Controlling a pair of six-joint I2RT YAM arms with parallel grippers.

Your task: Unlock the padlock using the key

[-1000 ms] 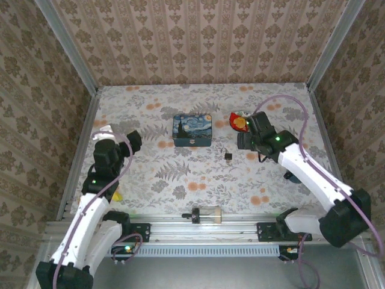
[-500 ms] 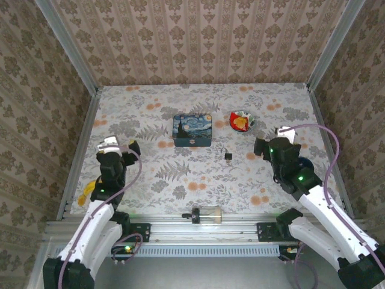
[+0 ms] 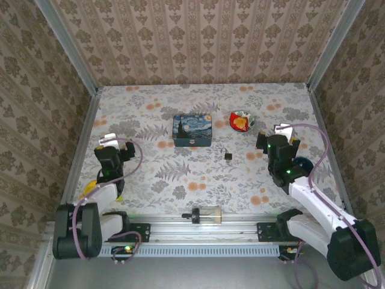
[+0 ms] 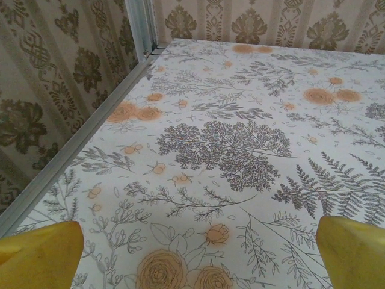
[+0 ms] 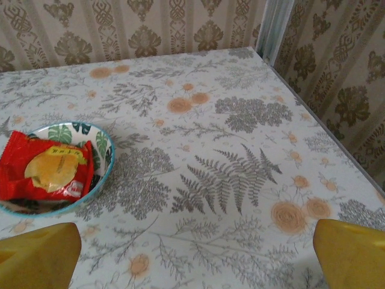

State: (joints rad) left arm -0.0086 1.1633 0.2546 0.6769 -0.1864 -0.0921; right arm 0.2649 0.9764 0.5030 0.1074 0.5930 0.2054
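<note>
three damask-papered walls enclose floral-print table; padlock lies mid-table.

Top cam overhead, wrist cams low over table, facing fwd

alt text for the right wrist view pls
A teal-rimmed bowl holding a red snack packet sits at the left on a floral-patterned table, with patterned walls meeting at a metal corner post beyond. The right gripper is open and empty, its yellow fingertips in the bottom corners.
</note>
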